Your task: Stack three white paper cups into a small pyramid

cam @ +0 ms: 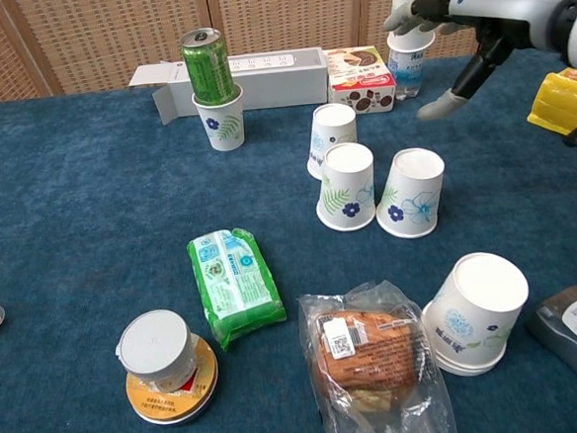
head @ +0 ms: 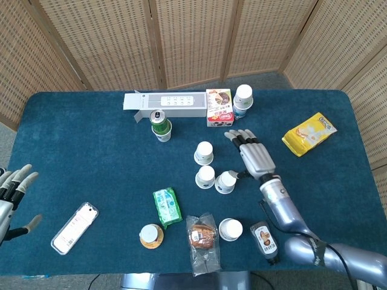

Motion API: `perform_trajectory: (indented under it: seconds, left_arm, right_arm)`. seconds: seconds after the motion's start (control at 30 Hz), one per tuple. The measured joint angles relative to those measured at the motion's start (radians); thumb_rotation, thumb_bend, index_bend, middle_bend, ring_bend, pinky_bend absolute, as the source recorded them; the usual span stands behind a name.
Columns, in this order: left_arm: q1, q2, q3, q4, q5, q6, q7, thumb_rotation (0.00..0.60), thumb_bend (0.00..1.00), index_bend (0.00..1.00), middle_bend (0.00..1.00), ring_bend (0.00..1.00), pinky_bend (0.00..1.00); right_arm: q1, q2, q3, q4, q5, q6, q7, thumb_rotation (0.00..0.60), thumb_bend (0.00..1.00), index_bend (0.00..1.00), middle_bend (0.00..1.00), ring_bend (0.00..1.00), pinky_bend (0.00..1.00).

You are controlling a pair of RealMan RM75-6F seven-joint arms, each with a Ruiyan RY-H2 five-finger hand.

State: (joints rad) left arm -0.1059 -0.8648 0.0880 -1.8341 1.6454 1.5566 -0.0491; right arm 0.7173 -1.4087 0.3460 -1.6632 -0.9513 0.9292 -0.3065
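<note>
Three upside-down white paper cups with floral prints stand close together mid-table: a far cup (head: pixel 204 152) (cam: pixel 332 139), a near left cup (head: pixel 206 176) (cam: pixel 347 185) and a near right cup (head: pixel 225 182) (cam: pixel 412 193). A fourth cup (head: pixel 230 229) (cam: pixel 476 312) stands nearer the front edge. My right hand (head: pixel 254 156) (cam: pixel 473 15) hovers open just right of the cluster, fingers spread and thumb close to the near right cup, holding nothing. My left hand (head: pixel 13 194) is open at the table's left front edge, far from the cups.
At the back are a long white box (head: pixel 166 101), a cookie box (head: pixel 219 107), a green can in a cup (head: pixel 159 124) and a bottle capped by a cup (head: pixel 243 98). A yellow packet (head: pixel 308 134) lies right. A green packet (head: pixel 167 206), bagged bread (head: pixel 202 237), tin (head: pixel 150 235) and sauce bottle (head: pixel 265 240) line the front.
</note>
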Motion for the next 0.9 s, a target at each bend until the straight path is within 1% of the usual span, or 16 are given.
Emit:
perform_trajectory:
  seconds: [0.2, 0.4, 0.7, 0.9]
  left_arm:
    - [0.004, -0.003, -0.012, 0.003, -0.012, -0.012, 0.004, 0.600, 0.32, 0.03, 0.00, 0.00, 0.00]
    - [0.005, -0.007, -0.020, 0.005, -0.022, -0.028, 0.008, 0.600, 0.32, 0.03, 0.00, 0.00, 0.00]
    - [0.010, -0.003, -0.033, 0.008, -0.036, -0.036, -0.004, 0.600, 0.32, 0.03, 0.00, 0.00, 0.00]
    - [0.013, 0.000, -0.042, 0.013, -0.044, -0.040, -0.018, 0.600, 0.32, 0.03, 0.00, 0.00, 0.00]
  right_arm:
    - [0.080, -0.088, 0.003, 0.107, 0.071, -0.036, -0.017, 0.600, 0.22, 0.10, 0.00, 0.00, 0.00]
    - [0.146, -0.156, 0.006, 0.200, 0.143, -0.062, -0.039, 0.600, 0.22, 0.10, 0.00, 0.00, 0.00]
    - [0.229, -0.211, 0.022, 0.270, 0.262, -0.085, -0.076, 0.600, 0.22, 0.10, 0.00, 0.00, 0.00]
    - [0.268, -0.246, 0.019, 0.326, 0.309, -0.092, -0.098, 0.600, 0.22, 0.11, 0.00, 0.00, 0.00]
